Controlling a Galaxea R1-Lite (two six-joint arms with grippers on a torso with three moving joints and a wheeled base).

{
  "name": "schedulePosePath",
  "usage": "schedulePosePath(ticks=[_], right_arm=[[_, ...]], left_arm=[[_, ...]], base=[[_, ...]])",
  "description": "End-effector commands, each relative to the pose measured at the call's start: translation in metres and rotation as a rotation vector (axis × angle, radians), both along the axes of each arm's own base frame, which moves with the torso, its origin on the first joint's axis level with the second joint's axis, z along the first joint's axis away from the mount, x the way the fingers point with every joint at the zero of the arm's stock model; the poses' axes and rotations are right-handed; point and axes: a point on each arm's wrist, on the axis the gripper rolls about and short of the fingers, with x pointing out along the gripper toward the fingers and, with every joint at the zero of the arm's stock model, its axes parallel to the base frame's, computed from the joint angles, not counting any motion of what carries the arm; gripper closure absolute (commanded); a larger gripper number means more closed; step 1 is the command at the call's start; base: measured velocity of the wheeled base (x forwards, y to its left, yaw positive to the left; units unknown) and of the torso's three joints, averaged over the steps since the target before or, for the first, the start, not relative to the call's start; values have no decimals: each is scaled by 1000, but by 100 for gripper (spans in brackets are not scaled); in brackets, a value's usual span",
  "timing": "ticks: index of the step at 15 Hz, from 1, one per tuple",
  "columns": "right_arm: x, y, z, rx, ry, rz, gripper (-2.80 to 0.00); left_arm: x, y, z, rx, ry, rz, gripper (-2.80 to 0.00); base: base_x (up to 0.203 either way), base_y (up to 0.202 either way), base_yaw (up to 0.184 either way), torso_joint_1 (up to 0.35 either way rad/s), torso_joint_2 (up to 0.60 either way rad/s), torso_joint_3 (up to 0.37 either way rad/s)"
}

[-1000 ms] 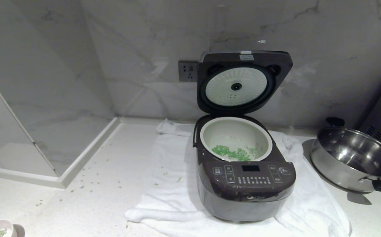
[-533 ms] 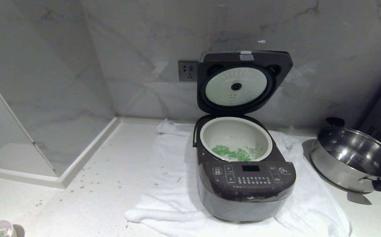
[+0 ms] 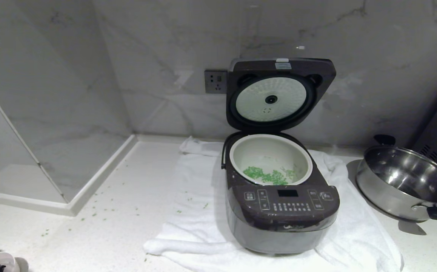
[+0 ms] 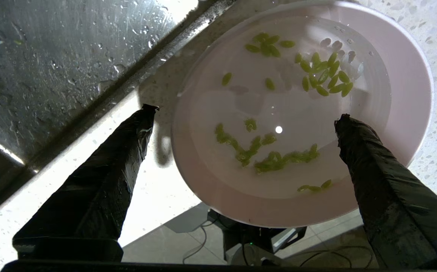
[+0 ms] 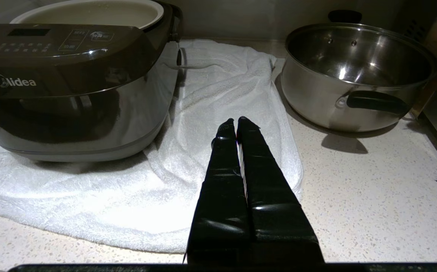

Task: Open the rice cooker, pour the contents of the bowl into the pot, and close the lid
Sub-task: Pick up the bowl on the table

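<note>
The dark brown rice cooker (image 3: 282, 215) stands on a white towel with its lid (image 3: 279, 94) raised against the wall. Its pale pot (image 3: 237, 158) holds green contents (image 3: 265, 175). The pink bowl (image 3: 5, 260) sits at the counter's near left corner, with some green contents (image 4: 279, 158) lying in water inside it. My left gripper (image 4: 246, 115) hangs open over the bowl (image 4: 411, 87). One finger (image 4: 358, 143) is over its inside and the other finger (image 4: 135, 132) is outside it over the counter. My right gripper (image 5: 237, 120) is shut and empty over the towel, near the cooker (image 5: 71, 75).
A shiny steel pan (image 3: 403, 185) with black handles stands right of the cooker. A steel sink (image 4: 52, 56) lies beside the bowl. The white towel (image 3: 192, 211) spreads under the cooker. Green bits are scattered on the counter (image 3: 101, 211). A wall socket (image 3: 215, 81) is behind.
The dark tip of my left gripper has come into the head view's lower left corner and now covers part of the bowl. The cooker and pan have not moved.
</note>
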Motion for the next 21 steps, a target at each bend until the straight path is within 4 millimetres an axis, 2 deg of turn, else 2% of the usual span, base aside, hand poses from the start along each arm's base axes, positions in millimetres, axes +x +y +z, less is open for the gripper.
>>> schedulePosePath(ticks=[1,7,21], right_arm=[[0,0,0,2,1,1,0],[0,0,0,0,0,0,0],[0,0,0,2,1,0,0]], left_arm=[[1,1,-4,-4,14,1,-280],[11,13,-6,32,30,21,-280],[20,5,-20,59,147,21,-280]], base=[[0,0,0,0,0,0],[0,0,0,0,0,0],[0,0,0,0,0,0]])
